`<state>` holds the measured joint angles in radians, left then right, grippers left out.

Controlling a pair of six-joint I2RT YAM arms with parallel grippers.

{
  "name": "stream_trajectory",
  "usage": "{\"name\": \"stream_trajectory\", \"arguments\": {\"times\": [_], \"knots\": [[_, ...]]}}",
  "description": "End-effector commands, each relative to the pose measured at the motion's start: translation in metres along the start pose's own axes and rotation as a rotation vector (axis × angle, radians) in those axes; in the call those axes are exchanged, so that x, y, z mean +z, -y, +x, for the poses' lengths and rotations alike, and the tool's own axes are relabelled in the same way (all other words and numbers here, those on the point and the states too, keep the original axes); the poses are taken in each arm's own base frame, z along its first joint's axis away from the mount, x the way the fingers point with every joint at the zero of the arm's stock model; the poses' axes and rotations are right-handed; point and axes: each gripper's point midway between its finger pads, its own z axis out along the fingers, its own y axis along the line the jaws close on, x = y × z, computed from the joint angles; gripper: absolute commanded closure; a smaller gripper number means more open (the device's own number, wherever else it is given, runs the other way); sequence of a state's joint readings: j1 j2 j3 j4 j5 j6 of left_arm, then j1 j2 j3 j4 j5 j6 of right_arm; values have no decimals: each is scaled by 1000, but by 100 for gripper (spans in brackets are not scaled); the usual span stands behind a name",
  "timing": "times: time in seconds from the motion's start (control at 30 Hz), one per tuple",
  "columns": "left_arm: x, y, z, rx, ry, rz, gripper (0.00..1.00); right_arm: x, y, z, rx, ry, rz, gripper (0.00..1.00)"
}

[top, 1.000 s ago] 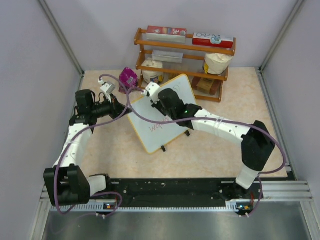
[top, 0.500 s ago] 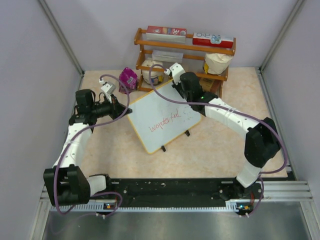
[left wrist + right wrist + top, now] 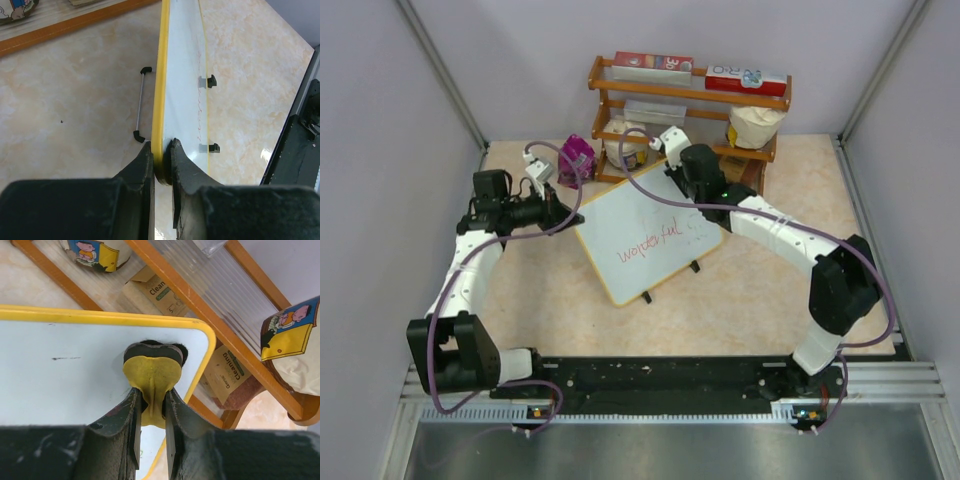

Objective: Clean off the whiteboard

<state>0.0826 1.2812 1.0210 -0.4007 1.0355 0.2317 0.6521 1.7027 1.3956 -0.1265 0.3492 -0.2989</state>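
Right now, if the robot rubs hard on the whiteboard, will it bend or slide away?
Probably stiff: the whiteboard shows a straight yellow edge in the left wrist view. It likely won't slide, since the left gripper pinches its rim. Resting on small black feet, it might wobble under the yellow eraser held by the right gripper.

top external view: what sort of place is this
Probably a robot test cell: walls enclose a tabletop, the left arm and right arm bolt to a black rail, and a wooden shelf holds staged props.
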Motion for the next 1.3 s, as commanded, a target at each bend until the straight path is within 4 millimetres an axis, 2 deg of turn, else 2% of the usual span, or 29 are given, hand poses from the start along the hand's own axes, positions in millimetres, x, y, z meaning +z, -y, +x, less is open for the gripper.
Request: {"name": "stream_trajectory", "arguments": {"times": [0.0, 0.13, 0.47, 0.6, 0.97, 1.07, 1.27], "knots": [[5, -12, -23, 318, 10, 18, 100, -18, -29, -33, 38, 80, -106, 100], [7, -18, -27, 369, -14, 36, 100, -26, -39, -34, 44, 80, -130, 100], [5, -23, -21, 414, -54, 30, 100, -42, -73, -36, 59, 83, -211, 100], [5, -27, -22, 421, -63, 6, 83, -44, -72, -33, 60, 76, -204, 100], [6, -30, -45, 435, -24, 11, 55, -59, -60, -19, 39, 64, -172, 100], [9, -33, -51, 422, -19, 15, 48, -61, -57, -19, 37, 69, -165, 100], [13, -37, -61, 388, -15, 38, 41, -63, -53, -16, 36, 68, -154, 100]]}}
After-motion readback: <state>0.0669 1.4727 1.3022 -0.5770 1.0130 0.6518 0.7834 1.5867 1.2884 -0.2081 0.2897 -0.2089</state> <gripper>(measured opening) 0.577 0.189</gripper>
